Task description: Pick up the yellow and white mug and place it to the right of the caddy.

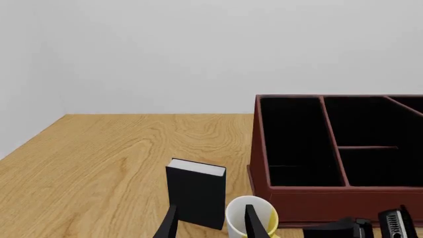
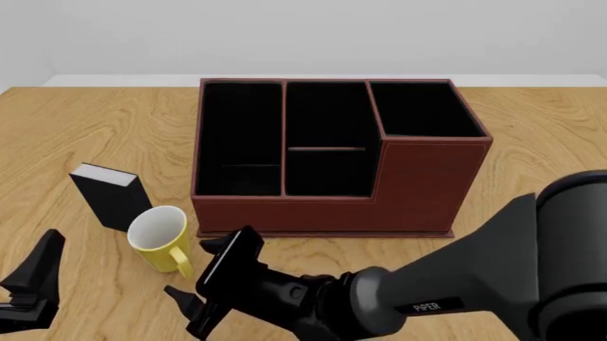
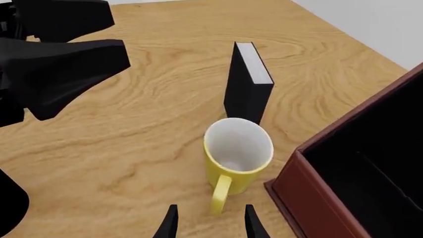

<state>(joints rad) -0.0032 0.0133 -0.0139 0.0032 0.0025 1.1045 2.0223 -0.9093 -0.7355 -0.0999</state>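
We see the yellow and white mug (image 2: 163, 238) standing upright on the wooden counter (image 2: 85, 135), just off the front-left corner of the caddy (image 2: 332, 160) and not touching it. Its white inside faces up and its yellow loop handle (image 3: 220, 194) points toward our side of the counter. The caddy is a large reddish-brown box with black compartments, its right rear section taller than the rest. Close behind the mug and to its left stands a small black block (image 2: 109, 195) with a white top edge, upright on the counter.

Our right gripper (image 2: 212, 284) reaches in low from the right and sits just in front of the mug, near the handle. In the right wrist view its two fingertips (image 3: 169, 224) stand apart, one to each side of the handle's line, with nothing between them, so we read the jaws as released and touching nothing.

Our left gripper (image 2: 33, 284) is at the lower left of the front view, well apart from the mug. In the left wrist view its fingertips (image 1: 170, 224) also stand apart, with the mug and block beyond them, so those jaws are released too and carry nothing.
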